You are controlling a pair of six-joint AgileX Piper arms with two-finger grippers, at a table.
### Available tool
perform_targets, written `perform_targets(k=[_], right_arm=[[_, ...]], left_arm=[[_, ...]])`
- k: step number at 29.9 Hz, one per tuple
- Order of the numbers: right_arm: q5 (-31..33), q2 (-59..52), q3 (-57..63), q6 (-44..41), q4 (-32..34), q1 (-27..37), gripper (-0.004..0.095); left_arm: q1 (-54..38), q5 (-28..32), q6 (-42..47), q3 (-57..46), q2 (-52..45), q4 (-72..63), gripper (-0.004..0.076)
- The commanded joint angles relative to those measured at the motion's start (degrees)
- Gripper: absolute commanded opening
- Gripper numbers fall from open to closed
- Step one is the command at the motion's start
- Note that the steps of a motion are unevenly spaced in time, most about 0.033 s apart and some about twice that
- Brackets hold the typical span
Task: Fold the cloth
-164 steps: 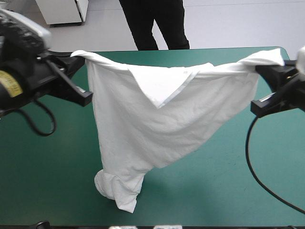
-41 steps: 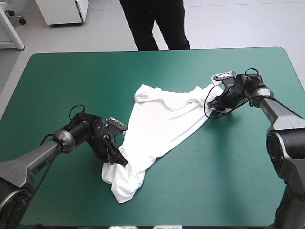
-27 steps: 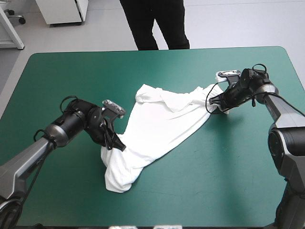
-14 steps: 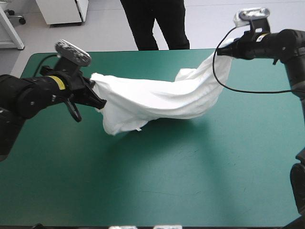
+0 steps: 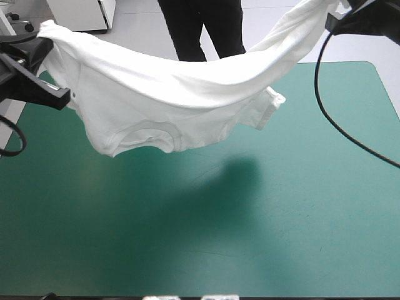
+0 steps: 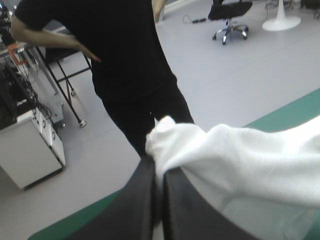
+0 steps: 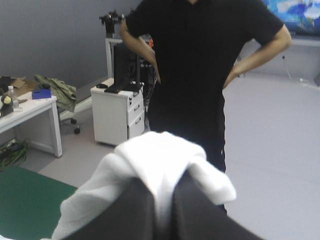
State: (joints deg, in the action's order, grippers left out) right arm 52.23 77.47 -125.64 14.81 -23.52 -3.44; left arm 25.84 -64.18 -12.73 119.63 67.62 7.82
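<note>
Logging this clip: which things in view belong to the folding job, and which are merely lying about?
Job: T-shirt, left gripper, right gripper, both shut on it.
Lying about: the teal-green table; a bottle, boxes and a jacket at the desk behind.

T-shirt: your white short-sleeved cloth T-shirt (image 5: 169, 100) hangs in the air above the far half of the teal-green covered table (image 5: 281, 237), strung between the two grippers.
Left end: pinched between the fingers of your left gripper of two broad black fins (image 6: 159, 172), raised above the table's far-left corner, with a fold of cloth poking out just ahead of the fingertips.
Right end: clamped in your right black finned gripper (image 7: 162, 187), high toward the far-right corner.
Sag: the body droops lowest nearer the left gripper, and one sleeve dangles right of the middle.
</note>
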Motion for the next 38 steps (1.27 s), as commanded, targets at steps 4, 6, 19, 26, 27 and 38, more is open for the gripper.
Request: perform_targets(k=[4,6,19,26,27,38], right_arm=[[-4.79,-7.72,-2.15,1.22,-1.94,0.46,-0.0017],[-4.05,-9.70,-2.15,1.37,-2.42,0.46,-0.0017],[3.91,-15.85,1.99,-0.04,0.76,-9.64,-0.0017],[6.08,-17.59,18.34,-2.33,4.69,-10.43,-0.0017],[6.19,-17.59,21.18,-2.58,5.74,-10.43,-0.0017],[-6.86,-8.35,42.51,-5.71,19.51,-10.33,-0.0017]], left_arm=[[0.32,6.59,-1.80,3.00,-5.40,-5.48,-0.0009],[0.32,6.35,-2.15,3.00,-6.87,-6.86,-0.0009],[0.32,-1.37,0.71,0.40,-7.22,-8.48,-0.0009],[0.32,-8.65,3.32,-9.05,-3.57,-8.22,-0.0009],[0.32,-8.64,3.72,-10.30,-3.00,-8.22,-0.0009],[0.32,2.96,3.83,-20.10,14.58,-0.58,-0.0009]])
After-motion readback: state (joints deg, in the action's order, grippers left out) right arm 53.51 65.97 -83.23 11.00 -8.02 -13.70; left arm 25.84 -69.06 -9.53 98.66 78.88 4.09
